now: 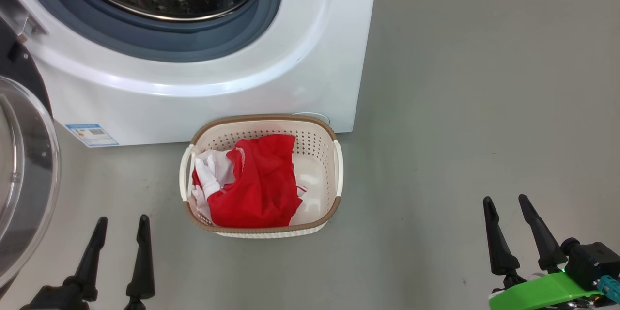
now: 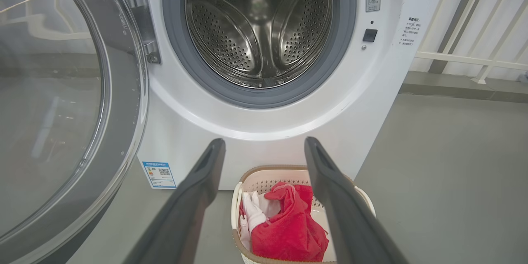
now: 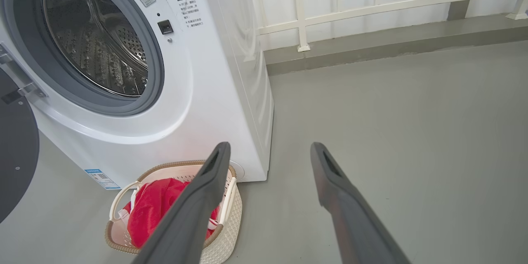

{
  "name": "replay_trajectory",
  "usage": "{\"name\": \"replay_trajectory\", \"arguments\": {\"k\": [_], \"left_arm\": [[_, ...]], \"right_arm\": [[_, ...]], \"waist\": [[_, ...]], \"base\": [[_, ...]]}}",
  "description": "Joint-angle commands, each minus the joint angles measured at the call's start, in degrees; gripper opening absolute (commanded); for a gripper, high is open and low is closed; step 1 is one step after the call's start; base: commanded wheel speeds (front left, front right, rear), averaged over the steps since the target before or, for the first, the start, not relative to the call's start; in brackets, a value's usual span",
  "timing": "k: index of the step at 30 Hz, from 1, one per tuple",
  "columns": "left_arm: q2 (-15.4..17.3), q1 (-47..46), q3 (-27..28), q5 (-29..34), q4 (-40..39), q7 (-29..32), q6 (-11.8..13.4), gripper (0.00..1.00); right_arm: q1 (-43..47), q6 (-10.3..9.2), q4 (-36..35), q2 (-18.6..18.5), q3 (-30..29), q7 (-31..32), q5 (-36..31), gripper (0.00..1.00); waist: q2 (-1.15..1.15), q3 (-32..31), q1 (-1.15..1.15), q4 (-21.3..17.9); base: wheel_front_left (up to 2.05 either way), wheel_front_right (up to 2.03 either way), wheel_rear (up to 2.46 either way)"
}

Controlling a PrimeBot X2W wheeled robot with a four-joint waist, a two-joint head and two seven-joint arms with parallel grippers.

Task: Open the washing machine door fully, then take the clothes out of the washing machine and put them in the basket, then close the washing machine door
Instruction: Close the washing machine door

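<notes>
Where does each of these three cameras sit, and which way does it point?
Head view: on the head, looking down at the cream perforated plastic basket; left pincer and right pincer, both open, show at the bottom corners.
Left wrist view: on the left wrist, facing into the white washing machine's steel drum; own dark fingers rise from below.
Right wrist view: on the right wrist, facing the machine's corner and grey floor; own fingers likewise.
Shared: all three show the crumpled red jersey in the basket.
</notes>
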Motion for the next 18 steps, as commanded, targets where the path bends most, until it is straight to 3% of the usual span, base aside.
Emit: {"name": "replay_trajectory", "arguments": {"k": [1,10,18], "left_arm": [[1.22,-1.62,1.62,-0.12,-1.55,-0.13,-0.32,1.0],[0.85,-1.93,2.1,-0.09,-0.84,-0.13,-0.32,1.0],[-0.04,-1.05,1.87,-0.58,0.27,-0.13,-0.32,1.0]], "right_arm": [[-1.06,0.42,-1.25,-0.65,1.1,-0.37,-0.24,1.0],[-1.2,0.42,-0.98,-0.65,1.05,-0.37,-0.4,1.0],[-0.97,0.42,-0.16,-0.65,2.43,-0.37,-1.53,1.0]], "waist": [[0.0,-0.01,0.0,-0.01],[0.0,-0.41,0.0,0.58],[0.0,-2.06,0.0,4.46]], "base": [[0.0,0.0,0.0],[0.0,0.0,0.0],[0.0,0.0,0.0]]}}
